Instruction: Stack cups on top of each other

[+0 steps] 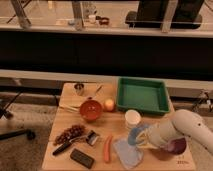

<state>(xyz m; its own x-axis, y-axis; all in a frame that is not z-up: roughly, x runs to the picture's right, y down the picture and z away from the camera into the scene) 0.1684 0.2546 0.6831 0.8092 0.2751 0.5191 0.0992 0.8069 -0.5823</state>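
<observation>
The cream-white cup (132, 119) stands upright on the wooden table (75, 120), just in front of the green tray. My gripper (142, 139) reaches in from the right, right below that cup, and is shut on the light blue cup (135, 135). The blue cup is tilted on its side with its opening facing right, a little above the table. It sits just below and to the right of the white cup and is apart from it. The white arm (187, 129) hides part of the table behind it.
A dark purple bowl (177, 147) sits under the arm at the right. A green tray (142, 95), a red bowl (91, 110), an orange ball (109, 104), a small metal cup (79, 89), a carrot (107, 148), a blue cloth (128, 153), grapes (70, 133) and a black block (82, 158) are also on the table.
</observation>
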